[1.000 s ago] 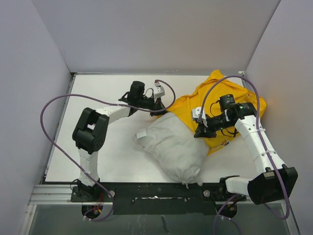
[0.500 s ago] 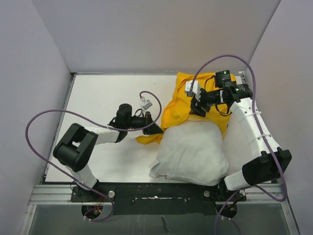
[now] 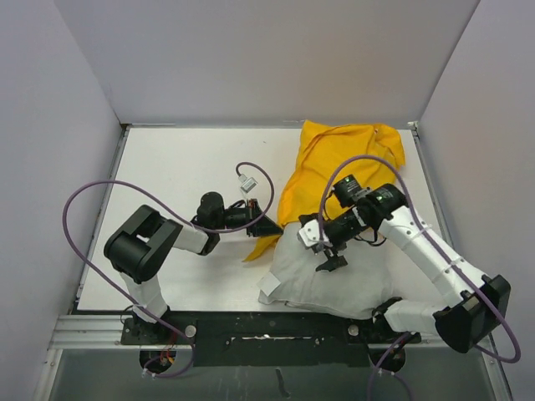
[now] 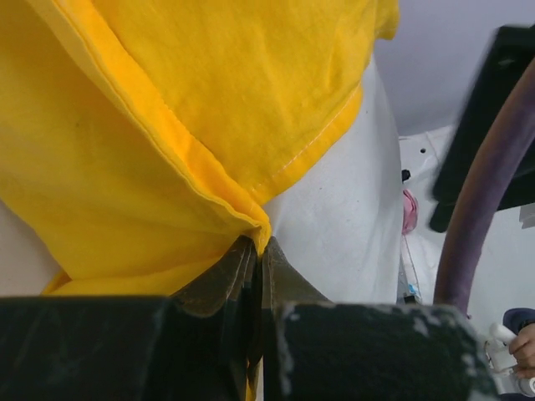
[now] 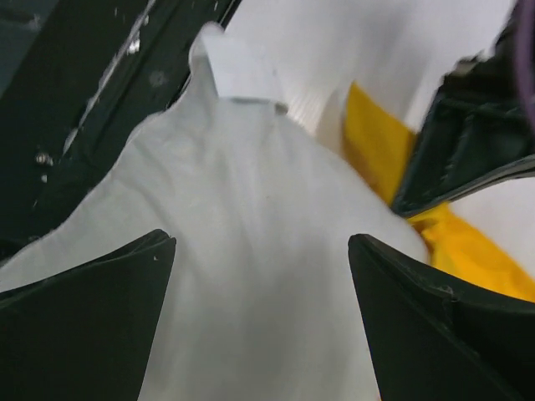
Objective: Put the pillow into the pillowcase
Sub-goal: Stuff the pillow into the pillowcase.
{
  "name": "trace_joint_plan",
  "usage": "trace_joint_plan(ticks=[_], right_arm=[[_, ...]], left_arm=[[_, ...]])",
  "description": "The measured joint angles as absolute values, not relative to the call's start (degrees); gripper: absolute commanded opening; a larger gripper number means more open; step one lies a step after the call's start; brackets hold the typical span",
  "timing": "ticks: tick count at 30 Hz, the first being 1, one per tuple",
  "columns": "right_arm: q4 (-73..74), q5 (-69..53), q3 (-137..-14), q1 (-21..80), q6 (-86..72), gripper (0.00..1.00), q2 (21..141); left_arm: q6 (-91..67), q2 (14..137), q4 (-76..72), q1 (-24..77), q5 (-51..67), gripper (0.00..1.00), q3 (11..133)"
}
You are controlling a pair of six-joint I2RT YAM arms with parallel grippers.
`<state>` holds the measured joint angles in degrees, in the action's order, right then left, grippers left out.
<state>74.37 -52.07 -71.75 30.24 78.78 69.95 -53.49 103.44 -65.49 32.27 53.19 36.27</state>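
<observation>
The yellow pillowcase [image 3: 334, 159] lies crumpled at the back right, and its lower edge drapes over the white pillow [image 3: 334, 280] near the front. My left gripper [image 3: 266, 225] is shut on the pillowcase hem [image 4: 251, 221] at the pillow's left side, with the pillow [image 4: 351, 192] right behind the hem. My right gripper [image 3: 324, 247] hovers open over the pillow's upper left part. Between its wide-spread fingers [image 5: 84, 292] I see only pillow fabric [image 5: 251, 251] and nothing gripped. A white tag [image 5: 241, 71] sticks out at the pillow's corner. A strip of the pillowcase [image 5: 376, 134] shows beside it.
Grey walls close in the white table [image 3: 175, 167] on three sides. A black rail [image 3: 251, 334] runs along the near edge below the pillow. Purple cables [image 3: 84, 209] loop above both arms.
My right gripper has opened and swung from the pillowcase at the back down over the pillow. The pillowcase top has dropped flatter. My left gripper has stayed shut on the hem, moving toward the front.
</observation>
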Motion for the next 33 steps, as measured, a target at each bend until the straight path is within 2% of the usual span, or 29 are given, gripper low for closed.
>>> trace_joint_plan(ticks=[2,3,6,7,8,12,19,21,23,28,29,33], right_arm=[[71.85,-46.35,-67.70,32.23,78.41,0.78,71.11],[69.95,-42.85,-65.93,33.21,77.78,0.67,71.40],[62.87,-32.21,-62.35,36.12,74.63,0.13,71.81],[60.53,-29.21,-61.71,36.82,73.76,0.03,72.10],[57.49,-25.45,-60.99,37.87,72.05,0.00,72.64],[44.29,-12.32,-60.75,37.41,65.41,0.00,76.42],[28.75,-0.40,-65.34,30.28,62.28,0.00,78.19],[23.27,1.39,-62.89,30.85,62.26,0.03,78.26],[20.25,1.48,-59.77,31.35,61.39,0.16,79.05],[25.43,-8.54,-57.98,31.07,57.52,0.61,84.27],[27.66,-11.86,-58.30,31.05,57.67,0.68,84.31],[40.99,-26.92,-63.72,29.82,59.48,0.85,81.25]], left_arm=[[-54.15,103.39,-66.37,32.38,53.06,0.00,36.03],[-54.33,103.39,-66.48,32.47,52.99,0.00,35.99],[-54.43,102.76,-65.36,32.99,52.73,0.00,35.92],[-54.39,102.08,-64.62,33.17,52.71,0.00,35.88],[-54.28,101.06,-63.81,33.30,52.60,0.00,35.73],[-52.18,93.62,-57.17,33.26,50.68,0.00,34.35],[-46.06,77.93,-40.71,32.49,43.83,0.00,32.25],[-44.91,75.18,-38.50,32.49,43.88,0.00,31.53],[-44.38,75.18,-37.74,32.49,44.56,0.00,30.85],[-47.29,83.59,-39.38,32.18,48.05,0.00,29.69],[-47.99,85.10,-39.38,32.12,48.51,0.03,29.36],[-48.42,85.03,-37.19,31.88,48.73,0.34,28.27]])
